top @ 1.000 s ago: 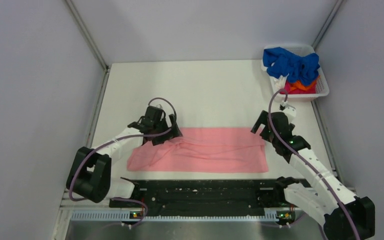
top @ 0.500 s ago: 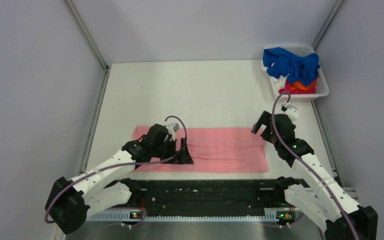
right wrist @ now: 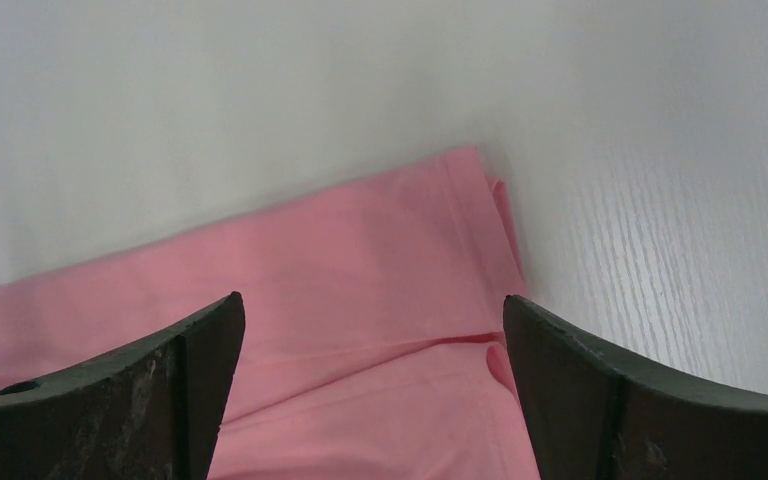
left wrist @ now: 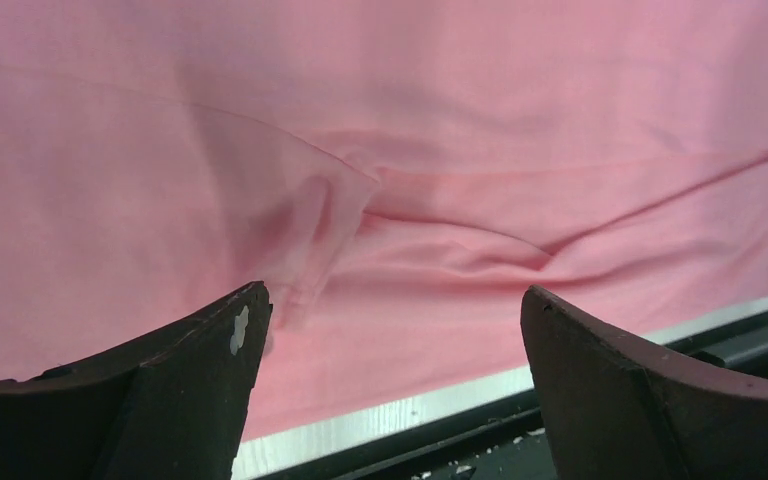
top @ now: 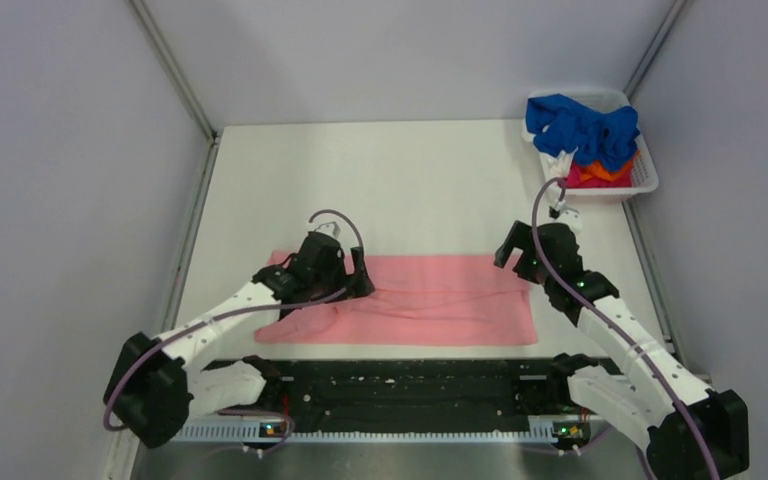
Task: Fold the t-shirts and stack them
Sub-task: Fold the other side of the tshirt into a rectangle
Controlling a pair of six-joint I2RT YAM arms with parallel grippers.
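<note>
Left claw [left wrist: 395,330] spread wide and holding nothing, poised low over a rumpled crease near the left end of the pink shirt [top: 430,300]. Right claw [right wrist: 370,340] likewise wide and empty, above the shirt's far right corner. Pink shirt lying as a long band across the near half of the desk [top: 410,180], lumpy at its left end where cloth bunches. Likely trouble from here: pinching only the top layer or the loose bunch and dragging the band askew, or uneven lifts from the two sides twisting the fold. Left arm stretched forward and inward, wrist bent down. Right arm reaching up along its own side, wrist tipped toward the corner. More shirts, a blue shirt [top: 585,128] on top, heaped in a white basket [top: 610,194] at the desk's far right corner.
</note>
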